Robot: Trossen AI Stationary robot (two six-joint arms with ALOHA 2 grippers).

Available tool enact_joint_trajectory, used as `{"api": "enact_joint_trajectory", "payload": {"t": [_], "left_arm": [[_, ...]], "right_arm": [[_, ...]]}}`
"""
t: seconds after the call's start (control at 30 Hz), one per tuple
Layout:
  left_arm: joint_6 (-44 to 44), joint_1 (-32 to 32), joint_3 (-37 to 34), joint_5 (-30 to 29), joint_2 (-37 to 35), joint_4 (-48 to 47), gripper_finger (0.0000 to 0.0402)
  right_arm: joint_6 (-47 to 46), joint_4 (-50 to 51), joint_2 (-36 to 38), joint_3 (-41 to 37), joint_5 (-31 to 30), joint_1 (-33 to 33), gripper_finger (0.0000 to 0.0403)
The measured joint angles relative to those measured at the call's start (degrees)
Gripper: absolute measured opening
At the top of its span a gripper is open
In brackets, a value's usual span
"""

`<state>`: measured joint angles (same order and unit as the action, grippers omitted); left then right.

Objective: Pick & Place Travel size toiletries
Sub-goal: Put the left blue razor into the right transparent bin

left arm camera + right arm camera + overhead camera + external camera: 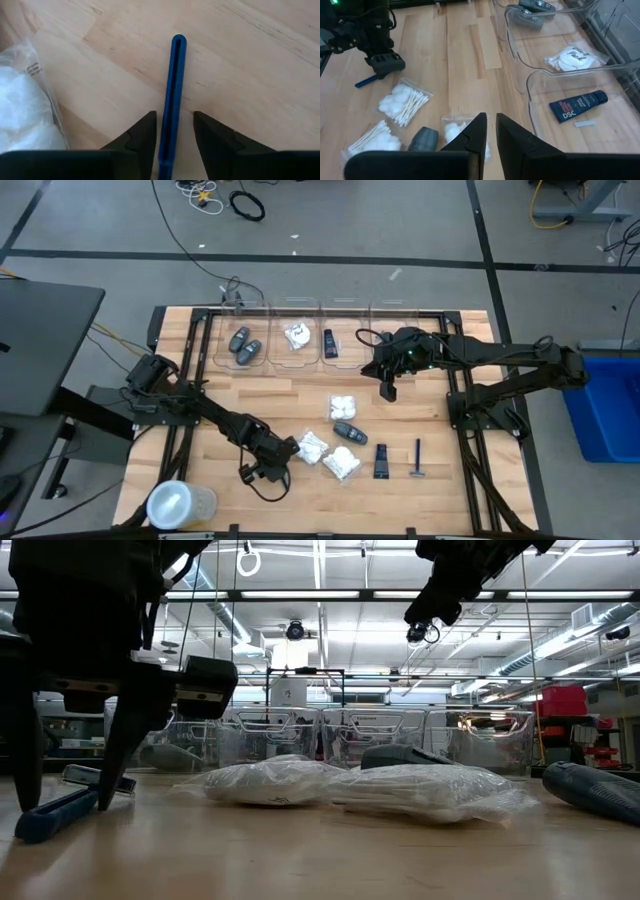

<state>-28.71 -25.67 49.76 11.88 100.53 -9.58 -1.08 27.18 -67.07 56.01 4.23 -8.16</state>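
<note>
blue razor lies flat on the wooden desk, its thin handle running between the two dark fingers of the left hand. the fingers stand a little apart on either side of the handle; whether they touch it cannot be told. just beside this hand is a white crinkly packet, and in the high view two such packets lie side by side near the desk's front middle. past them sit a dark grey oval case, another white packet, a small black tube and a second blue razor. a translucent round container stands at the front left corner. along the far edge is a row of clear bins holding two grey cases, a white packet and a black tube. the right hand hangs in the air above the desk near the bins, fingers nearly together with a narrow gap, holding nothing.
</note>
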Motion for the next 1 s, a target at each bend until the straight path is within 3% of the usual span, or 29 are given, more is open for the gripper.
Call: {"api": "enact_joint_trajectory", "payload": {"t": [0.57,1.0], "left_arm": [[0.0,0.0,0.0,-0.2,0.0,0.0,0.0065],[0.0,0.0,0.0,-0.2,0.0,0.0,0.0054]], "right_arm": [[0.0,0.0,0.0,0.0,-0.1,0.0,0.0046],[0.0,0.0,0.0,0.0,-0.1,0.0,0.0046]]}}
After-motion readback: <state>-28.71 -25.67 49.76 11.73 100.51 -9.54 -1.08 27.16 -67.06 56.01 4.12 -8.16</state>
